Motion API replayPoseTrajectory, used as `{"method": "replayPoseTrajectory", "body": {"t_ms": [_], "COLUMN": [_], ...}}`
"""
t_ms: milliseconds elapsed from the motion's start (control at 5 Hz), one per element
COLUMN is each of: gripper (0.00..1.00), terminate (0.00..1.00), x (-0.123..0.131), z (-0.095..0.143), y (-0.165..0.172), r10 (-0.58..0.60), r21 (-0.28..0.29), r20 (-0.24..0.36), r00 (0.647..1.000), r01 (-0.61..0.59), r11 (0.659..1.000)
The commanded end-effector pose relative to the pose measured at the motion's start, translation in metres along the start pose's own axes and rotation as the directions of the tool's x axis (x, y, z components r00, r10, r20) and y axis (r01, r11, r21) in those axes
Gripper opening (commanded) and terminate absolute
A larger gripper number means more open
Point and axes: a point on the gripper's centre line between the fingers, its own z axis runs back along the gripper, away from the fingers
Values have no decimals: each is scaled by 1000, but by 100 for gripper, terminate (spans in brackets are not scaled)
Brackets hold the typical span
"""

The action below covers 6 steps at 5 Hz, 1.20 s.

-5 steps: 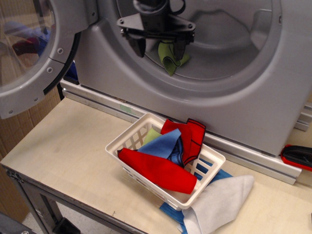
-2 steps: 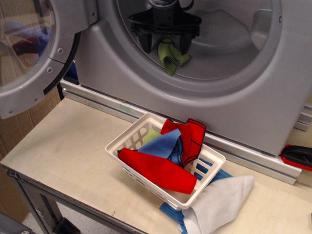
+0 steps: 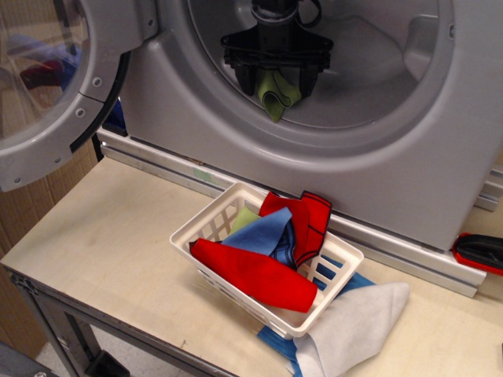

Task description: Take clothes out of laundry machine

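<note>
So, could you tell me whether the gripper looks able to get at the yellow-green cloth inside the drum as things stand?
Probably yes. The gripper is inside the laundry machine, its door swung aside, with open fingers straddling the yellow-green cloth. Nothing visible blocks it.

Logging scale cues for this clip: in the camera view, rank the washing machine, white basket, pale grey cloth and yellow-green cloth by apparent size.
1. Washing machine
2. White basket
3. Pale grey cloth, partly under the basket, so its rank against the basket is unsure
4. Yellow-green cloth, farther away, between the gripper fingers
</note>
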Motion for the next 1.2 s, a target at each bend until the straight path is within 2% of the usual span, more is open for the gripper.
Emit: {"method": "replayPoseTrajectory", "body": {"t_ms": [0,400,600,1000], "gripper": [0,0,0,0], "terminate": [0,0,0,0], "x": [14,9,5,-37], "z": [18,19,34,72], "y": [1,5,3,9], "r10": [23,57,73,32], "r21": [18,54,51,73], "r20": [57,35,51,44], "r00": [998,998,996,999], "r01": [-24,-59,-76,-35], "r11": [1000,997,996,997]}}
